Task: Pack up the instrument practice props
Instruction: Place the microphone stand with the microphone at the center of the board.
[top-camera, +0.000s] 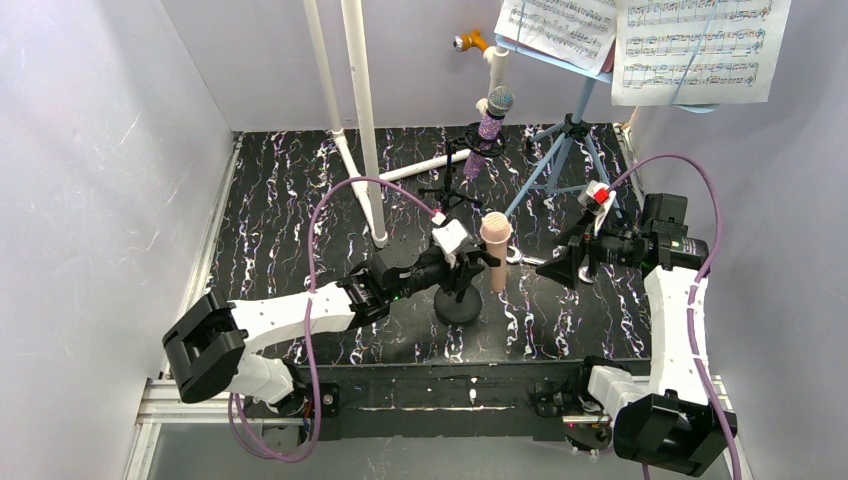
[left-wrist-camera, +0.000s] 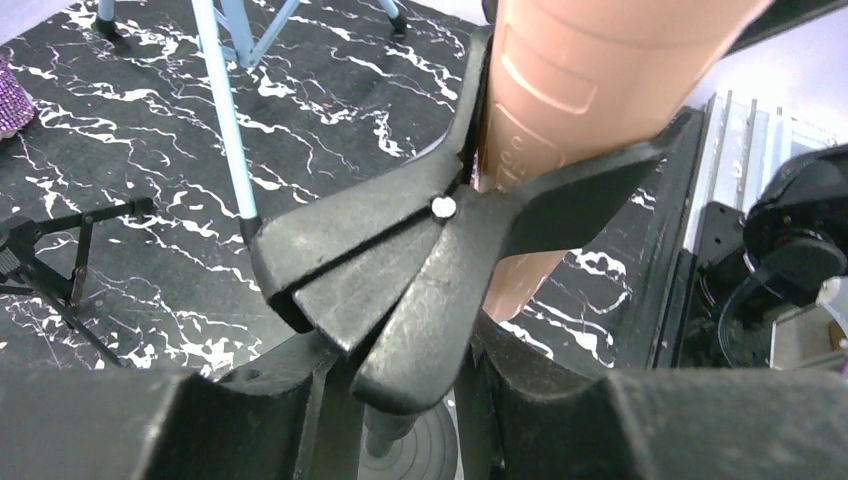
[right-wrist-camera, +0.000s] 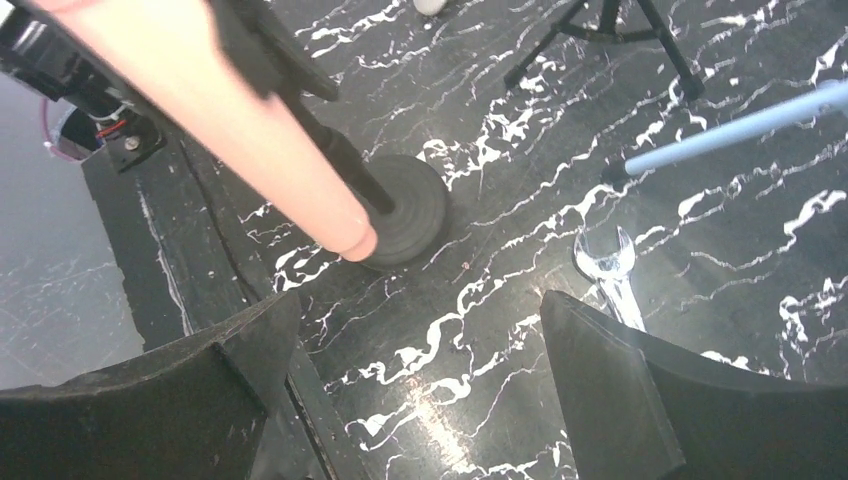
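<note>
The peach microphone (top-camera: 495, 250) (left-wrist-camera: 590, 90) (right-wrist-camera: 230, 130) stands upright in the spring clip (left-wrist-camera: 420, 290) of the black round-base holder (top-camera: 458, 305) (right-wrist-camera: 405, 215). My left gripper (top-camera: 462, 262) (left-wrist-camera: 420, 370) is shut on that clip's two handles, which sit between its fingers. My right gripper (top-camera: 560, 268) (right-wrist-camera: 420, 310) hangs open just right of the microphone, with only table between its fingers. Farther back, the purple glitter microphone (top-camera: 490, 128) sits in the black tripod (top-camera: 455, 185). The light-blue music rack (top-camera: 560, 150) carries sheet-music pages (top-camera: 700, 45) at the top right.
A silver wrench (top-camera: 515, 258) (right-wrist-camera: 608, 272) lies on the marbled table between the microphone and my right gripper. White plastic pipes (top-camera: 360, 110) rise at the back left. A blue rack leg (left-wrist-camera: 225, 110) (right-wrist-camera: 735, 130) reaches toward the middle. Grey walls close in both sides.
</note>
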